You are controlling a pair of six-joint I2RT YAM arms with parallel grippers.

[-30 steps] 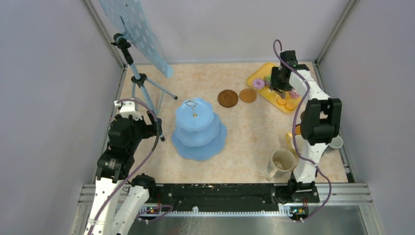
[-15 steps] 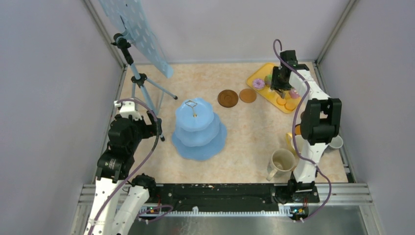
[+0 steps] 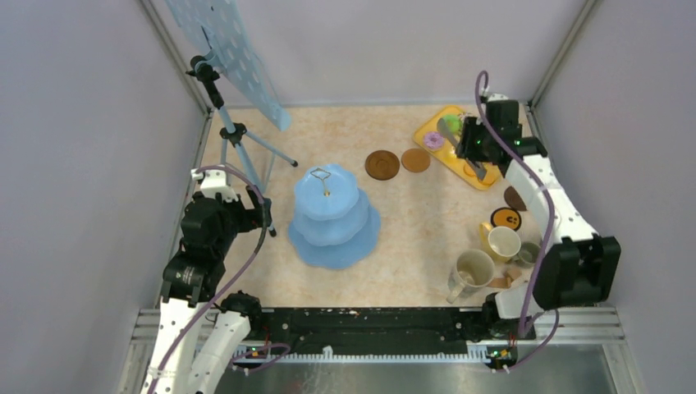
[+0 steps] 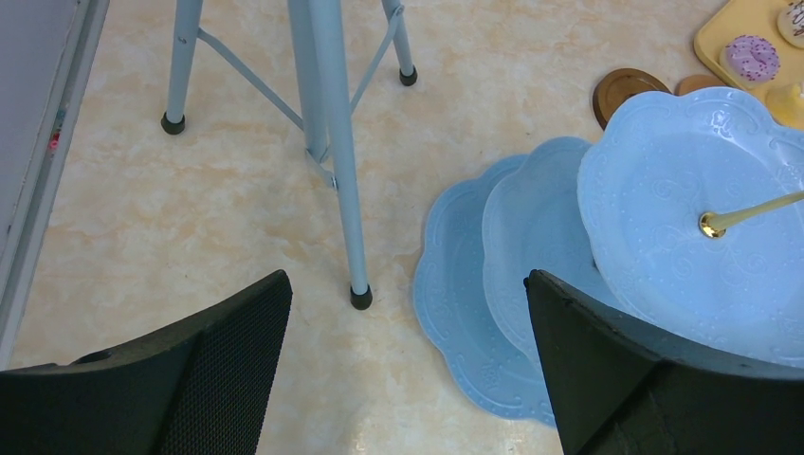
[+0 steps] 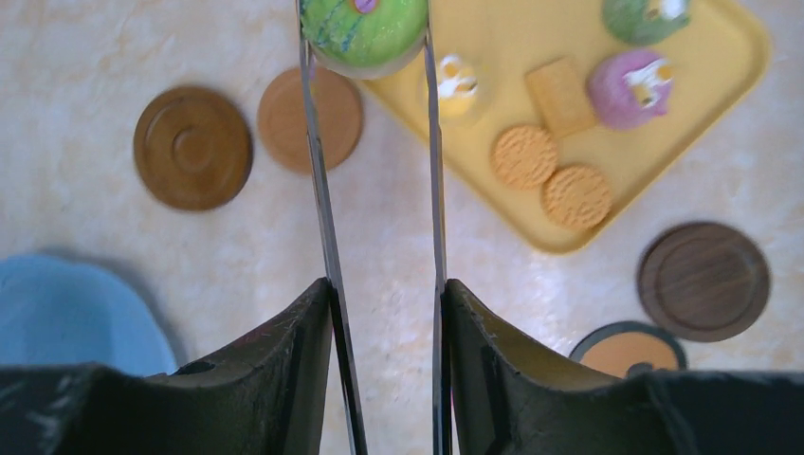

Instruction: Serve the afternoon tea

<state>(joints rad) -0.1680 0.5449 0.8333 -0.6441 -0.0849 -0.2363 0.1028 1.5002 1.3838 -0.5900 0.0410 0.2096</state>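
Elbow folded at my left, my left gripper [image 4: 408, 313] hangs spread and empty beside the blue tiered stand [image 4: 531, 246]. My right arm stretches far forward, right gripper [image 5: 384, 294] clamped on metal tongs [image 5: 320, 190] that pinch a green donut [image 5: 365, 28] at the edge of the yellow tray [image 5: 730, 66].

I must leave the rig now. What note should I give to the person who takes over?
Left gripper: open, empty, beside the blue tiered stand.
Right gripper: shut on the metal tongs, whose tips pinch a green donut at the edge of the yellow tray.
Biscuits and cupcakes lie on the tray; mugs stand at the near right, off the coasters.
Done: nothing on the stand.
Left: probably fill the stand, put mugs on coasters.
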